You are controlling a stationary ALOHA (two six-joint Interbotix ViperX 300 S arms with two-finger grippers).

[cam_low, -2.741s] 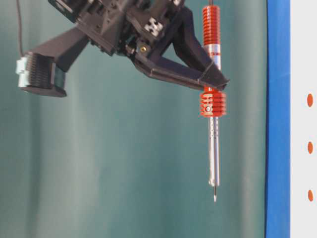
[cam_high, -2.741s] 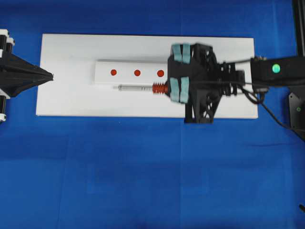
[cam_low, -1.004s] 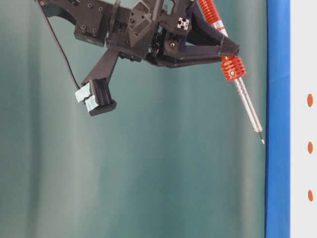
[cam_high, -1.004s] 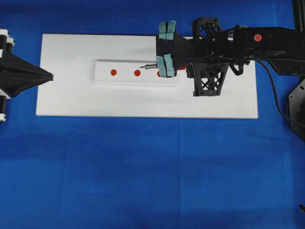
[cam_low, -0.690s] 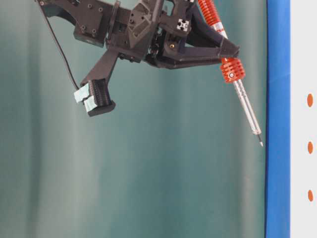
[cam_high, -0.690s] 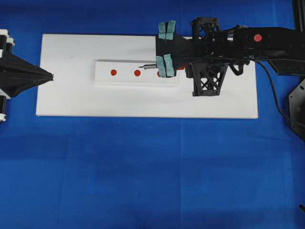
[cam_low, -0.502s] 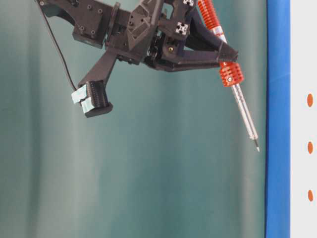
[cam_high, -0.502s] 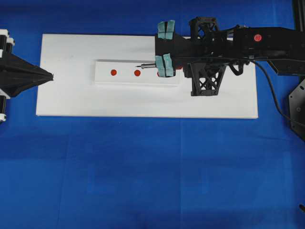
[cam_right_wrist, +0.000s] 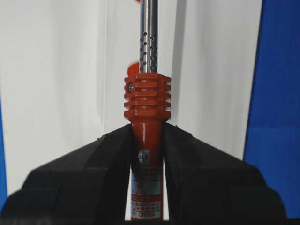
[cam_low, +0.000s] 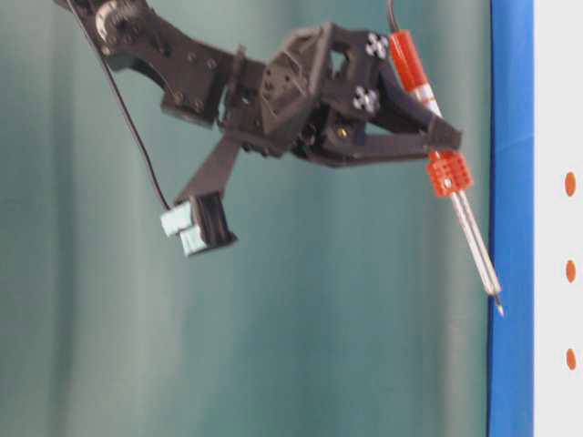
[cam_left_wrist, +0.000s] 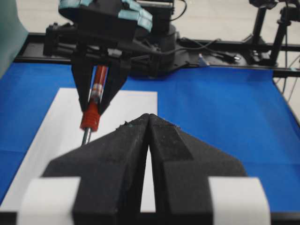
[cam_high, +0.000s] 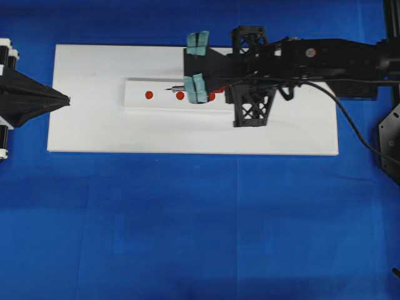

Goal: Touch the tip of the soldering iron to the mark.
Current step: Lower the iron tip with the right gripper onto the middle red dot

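Observation:
My right gripper [cam_right_wrist: 146, 131] is shut on the red handle of the soldering iron [cam_right_wrist: 146, 98], just behind its ribbed collar. The iron [cam_low: 474, 238] slants down toward the white raised strip [cam_high: 137, 103], and its dark tip [cam_low: 499, 309] hangs a little above the surface without touching. From overhead the tip [cam_high: 169, 89] lies between the left mark [cam_high: 149, 95] and the middle mark [cam_high: 180, 96], slightly to the far side of their line. The arm partly covers the third mark [cam_high: 211, 97]. At the board's left end, my left gripper [cam_high: 65, 100] is shut and empty.
The strip lies on a white board [cam_high: 87, 131] on a blue table cover [cam_high: 187, 219]. The right arm [cam_high: 325, 59] reaches in over the board from the right. A black frame post [cam_high: 390, 37] stands at the far right.
My right arm has carried the iron leftward along the strip. The tip passed the middle mark and came lower, nearer the surface. The left gripper has not moved.

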